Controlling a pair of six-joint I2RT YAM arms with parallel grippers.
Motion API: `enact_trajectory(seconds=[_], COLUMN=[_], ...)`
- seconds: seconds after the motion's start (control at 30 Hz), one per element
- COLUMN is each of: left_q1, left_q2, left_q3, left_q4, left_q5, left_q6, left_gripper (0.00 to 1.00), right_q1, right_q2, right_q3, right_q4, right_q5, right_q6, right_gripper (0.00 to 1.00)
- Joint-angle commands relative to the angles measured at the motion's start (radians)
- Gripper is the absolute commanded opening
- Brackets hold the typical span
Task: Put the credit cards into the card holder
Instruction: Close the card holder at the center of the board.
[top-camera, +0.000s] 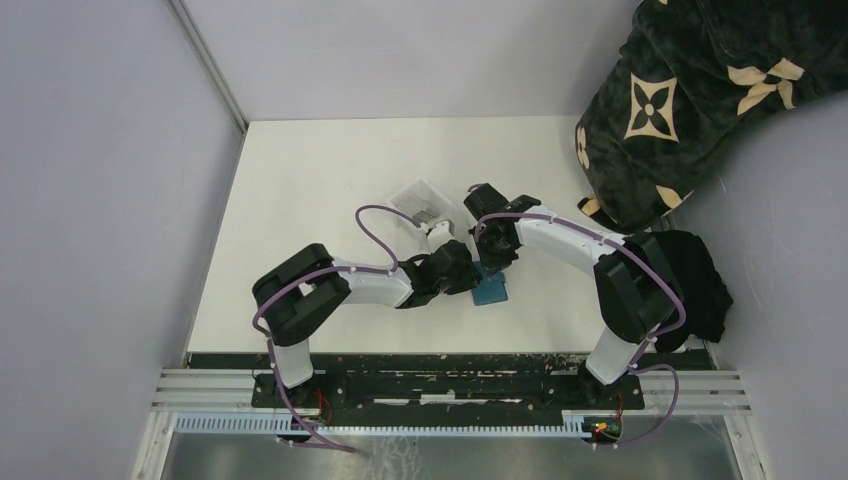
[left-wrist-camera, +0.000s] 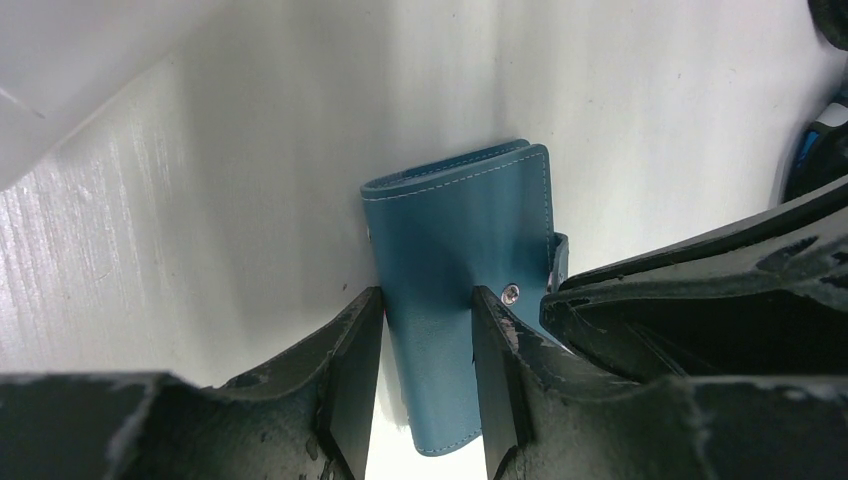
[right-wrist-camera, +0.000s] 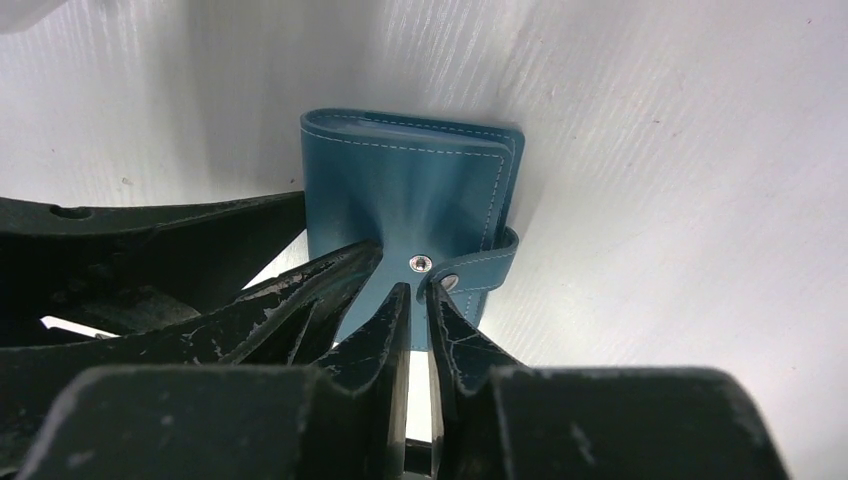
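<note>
- Tabletop (top-camera: 300, 200): white, both arms reaching in over its middle. A patterned dark blanket (top-camera: 680, 90) is bunched at the far right corner.
- Clear plastic tray (top-camera: 420, 200): sits just beyond the hands. Its contents are too small to make out.
- Left hand (left-wrist-camera: 428, 300): about half open, fingers spanning only part of the card holder's width. It looks like a steadying touch.
- Right hand (right-wrist-camera: 418, 292): fingers a narrow slit apart, tips at the cover's snap stud (right-wrist-camera: 420, 263), nothing visibly between them.
- Card holder: teal, flat on the tabletop between the two hands, folded closed.
- Snap tab (right-wrist-camera: 480, 270): curls round the edge and looks unfastened.
- Credit cards: none seen loose, in either hand, or sticking out of the holder.
- Judgement: progress cannot be confirmed. With the holder folded, I cannot tell whether any cards are inside. If none are, opening and every insertion remain.
</note>
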Motion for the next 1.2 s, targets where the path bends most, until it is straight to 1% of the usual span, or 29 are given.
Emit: enact_trajectory(seconds=[0.0, 0.1, 0.3, 0.63, 0.73, 0.97, 1.1, 1.17], left_q1=[-0.004, -0.004, -0.003, -0.004, -0.004, -0.003, -0.003, -0.005], left_q2=[0.042, 0.04, 0.039, 0.036, 0.036, 0.04, 0.042, 0.043], left_q3=[0.003, 0.003, -0.001, -0.006, -0.006, -0.009, -0.01, -0.013], left_q4=[-0.063, -0.067, -0.069, -0.066, -0.062, -0.059, -0.055, -0.053], left_q5=[0.017, 0.014, 0.012, 0.011, 0.012, 0.014, 0.015, 0.016], left_q6=[0.02, 0.019, 0.013, 0.011, 0.01, 0.01, 0.008, 0.007], left_gripper=[0.45, 0.45, 0.45, 0.45, 0.45, 0.45, 0.45, 0.45], right_q1=[0.007, 0.007, 0.009, 0.017, 0.018, 0.023, 0.028, 0.028], right_q2=[-0.002, -0.005, -0.01, -0.004, -0.003, 0.007, 0.01, 0.01], right_q3=[0.038, 0.039, 0.033, 0.032, 0.029, 0.032, 0.03, 0.027], right_q4=[0.006, 0.004, -0.009, -0.028, -0.03, -0.037, -0.044, -0.046], right_q5=[0.029, 0.04, 0.074, 0.126, 0.132, 0.142, 0.154, 0.156], right_q6=[-0.016, -0.016, -0.017, -0.017, -0.016, -0.012, -0.009, -0.006], right_gripper=[0.17, 0.18, 0.25, 0.25, 0.22, 0.07, 0.02, 0.01])
